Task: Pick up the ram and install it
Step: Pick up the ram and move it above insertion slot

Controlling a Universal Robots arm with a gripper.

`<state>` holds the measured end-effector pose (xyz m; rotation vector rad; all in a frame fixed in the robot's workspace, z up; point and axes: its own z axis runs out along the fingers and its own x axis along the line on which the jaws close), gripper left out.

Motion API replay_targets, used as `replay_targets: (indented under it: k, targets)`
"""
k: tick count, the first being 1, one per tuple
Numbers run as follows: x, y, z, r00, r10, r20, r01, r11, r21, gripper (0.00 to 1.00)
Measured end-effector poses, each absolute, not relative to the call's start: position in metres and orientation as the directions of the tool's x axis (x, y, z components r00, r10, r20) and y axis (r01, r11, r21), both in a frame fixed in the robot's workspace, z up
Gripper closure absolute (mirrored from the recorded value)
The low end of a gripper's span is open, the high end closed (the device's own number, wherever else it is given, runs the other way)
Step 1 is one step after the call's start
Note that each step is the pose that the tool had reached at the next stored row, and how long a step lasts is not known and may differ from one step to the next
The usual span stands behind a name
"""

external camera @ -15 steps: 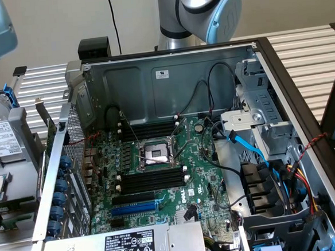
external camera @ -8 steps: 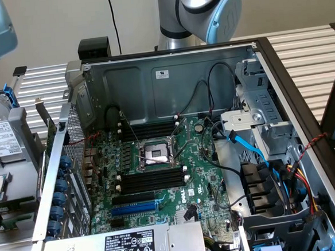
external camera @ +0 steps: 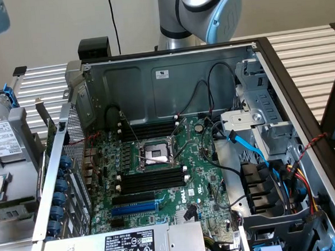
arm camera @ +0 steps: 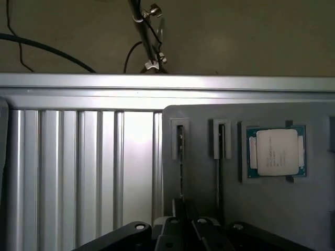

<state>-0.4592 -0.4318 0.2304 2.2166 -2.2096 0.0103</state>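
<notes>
**1. Ram.** The ram (arm camera: 180, 157) is seen edge-on as a long, thin, dark strip with a green tint toward its far end. It stands on its long edge in a narrow slot of a grey holder (arm camera: 261, 209).

**2. Surface and room.** The holder rests on a ribbed aluminium worktop (arm camera: 78, 172) and lies against the raised rail (arm camera: 104, 83) along one worktop edge. A second narrow slot (arm camera: 222, 138) runs just beside the ram's slot. Beside that, a processor (arm camera: 276, 151) sits flat in a square pocket. Past the rail, a black cable (arm camera: 47, 49) and a thin rod with clips (arm camera: 144, 26) stand before a plain beige wall. In the exterior view, an open computer case (external camera: 169, 73) lies on the worktop with its motherboard (external camera: 159, 178) exposed. The arm (external camera: 205, 8) rises behind the case.

**3. Ram and tool.** The tool (arm camera: 184, 209) sits at the ram's near end, in line with the stick. Its jaws are drawn almost together on that end, gripping the ram, which sits in its slot.
</notes>
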Motion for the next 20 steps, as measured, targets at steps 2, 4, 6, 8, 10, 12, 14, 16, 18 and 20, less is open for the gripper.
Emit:
replay_targets:
  k: [2,4,6,8,10,12,14,16,18,20]
  targets:
    - [-0.459,-0.432,0.240,0.003,-1.000,0.013,-1.000,-0.003,0.004,0.88]
    - [-0.459,-0.432,0.249,0.003,-1.000,0.013,-1.000,-0.003,0.004,0.88]
    - [-0.459,-0.432,0.258,0.003,-1.000,0.013,-1.000,-0.003,0.003,0.88]
    - [-0.459,-0.432,0.267,0.003,-1.000,0.013,-1.000,-0.003,0.003,0.88]
    - [-0.459,-0.432,0.276,0.003,-1.000,0.013,-1.000,-0.003,0.003,0.88]
    - [-0.459,-0.432,0.285,0.003,-1.000,0.013,-1.000,-0.003,0.003,0.88]
    - [-0.459,-0.432,0.294,0.003,-1.000,0.013,-1.000,-0.003,0.003,0.88]
    - [-0.459,-0.432,0.303,0.003,-1.000,0.013,-1.000,-0.003,0.003,0.88]
    - [-0.460,-0.432,0.312,0.003,-1.000,0.013,-1.000,-0.003,0.003,0.88]
    - [-0.460,-0.432,0.321,0.003,-1.000,0.013,-1.000,-0.003,0.003,0.88]
